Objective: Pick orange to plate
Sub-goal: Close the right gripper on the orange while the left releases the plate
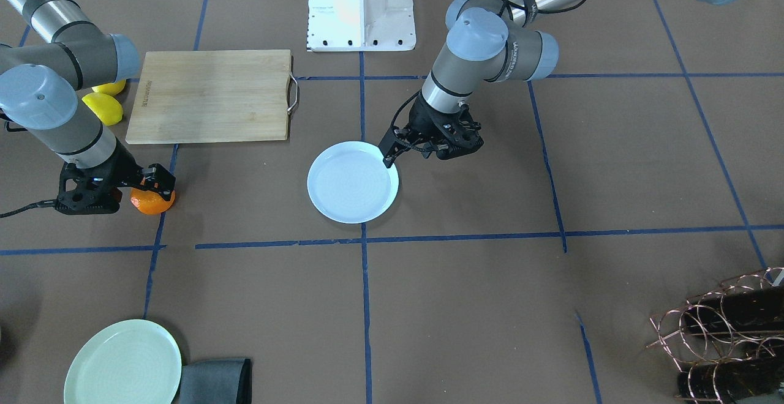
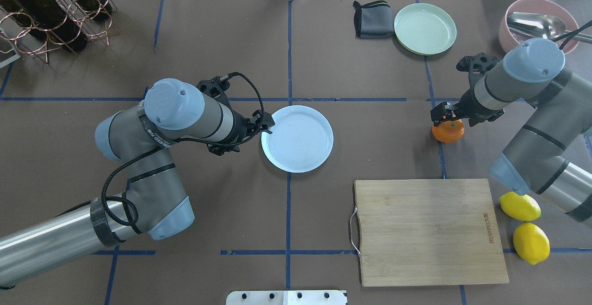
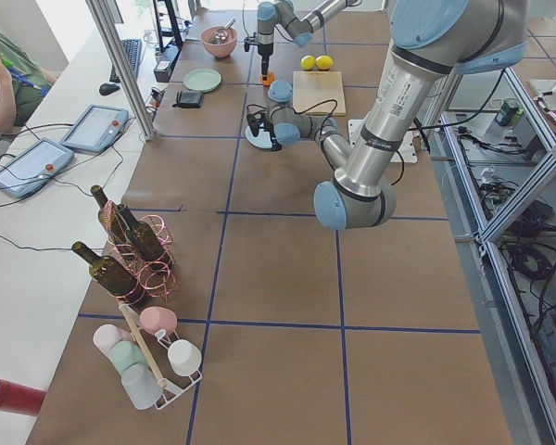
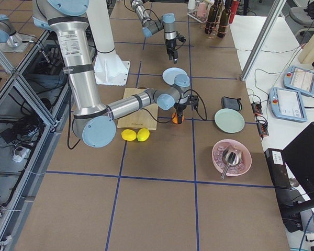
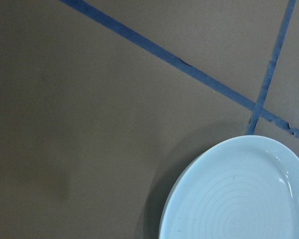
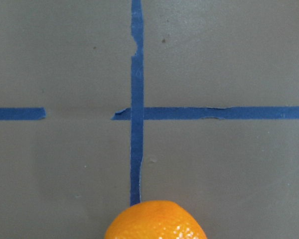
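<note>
The orange [image 2: 448,131] rests on the brown table at the right, on a blue tape line; it also shows in the front view as the orange [image 1: 152,202] and at the bottom edge of the right wrist view as the orange [image 6: 156,220]. My right gripper [image 2: 447,115] hangs just over its top, fingers apart on either side, open. The white plate [image 2: 297,138] lies at the table's middle. My left gripper [image 2: 267,127] sits at the plate's left rim [image 1: 388,174], fingers apart and open, holding nothing that I can see. The left wrist view catches part of the plate [image 5: 239,194].
A wooden cutting board [image 2: 428,231] lies near the robot, with two lemons [image 2: 520,206] beside it. A pale green plate [image 2: 425,28], a folded grey cloth [image 2: 371,20] and a pink bowl with a spoon [image 2: 536,23] stand at the far right. A wine rack [image 2: 51,9] is far left.
</note>
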